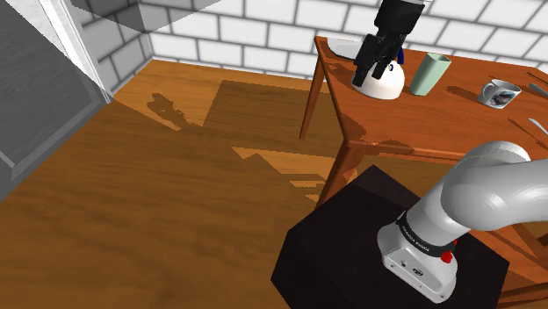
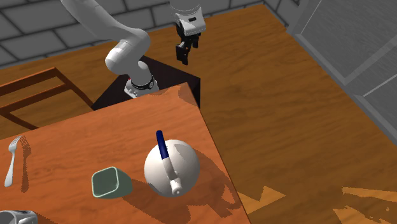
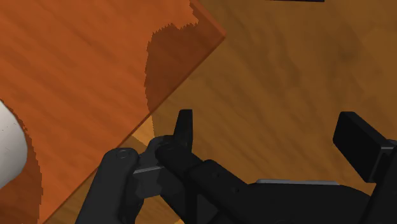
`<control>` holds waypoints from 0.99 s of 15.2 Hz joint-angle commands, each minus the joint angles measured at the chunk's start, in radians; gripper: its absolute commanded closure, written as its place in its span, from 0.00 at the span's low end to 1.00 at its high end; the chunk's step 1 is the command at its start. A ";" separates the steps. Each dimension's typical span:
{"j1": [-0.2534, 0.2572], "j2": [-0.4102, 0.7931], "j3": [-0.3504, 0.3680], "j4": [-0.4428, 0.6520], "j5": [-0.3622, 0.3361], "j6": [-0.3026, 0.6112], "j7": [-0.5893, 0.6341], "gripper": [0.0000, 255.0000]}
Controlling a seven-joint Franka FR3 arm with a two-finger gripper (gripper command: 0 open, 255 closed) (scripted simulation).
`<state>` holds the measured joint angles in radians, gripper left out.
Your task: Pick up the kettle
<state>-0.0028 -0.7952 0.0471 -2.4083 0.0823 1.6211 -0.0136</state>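
Your gripper hangs open (fingers spread wide) above the floor, off the corner of the worktop, well apart from the white, blue-handled kettle beside a green cup.

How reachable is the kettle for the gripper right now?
Probably yes. The open gripper hangs with nothing between it and the white kettle; its blue top handle is uncovered, and the green cup stands apart.
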 commanded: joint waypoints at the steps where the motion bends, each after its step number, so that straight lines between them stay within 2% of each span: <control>1: 0.000 0.000 0.000 0.000 0.000 0.000 0.000 0.00; 15: -0.181 0.360 -0.148 0.299 -0.121 0.040 0.054 0.00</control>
<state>-0.1720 -0.4617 -0.0887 -2.1294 -0.0320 1.6560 0.0374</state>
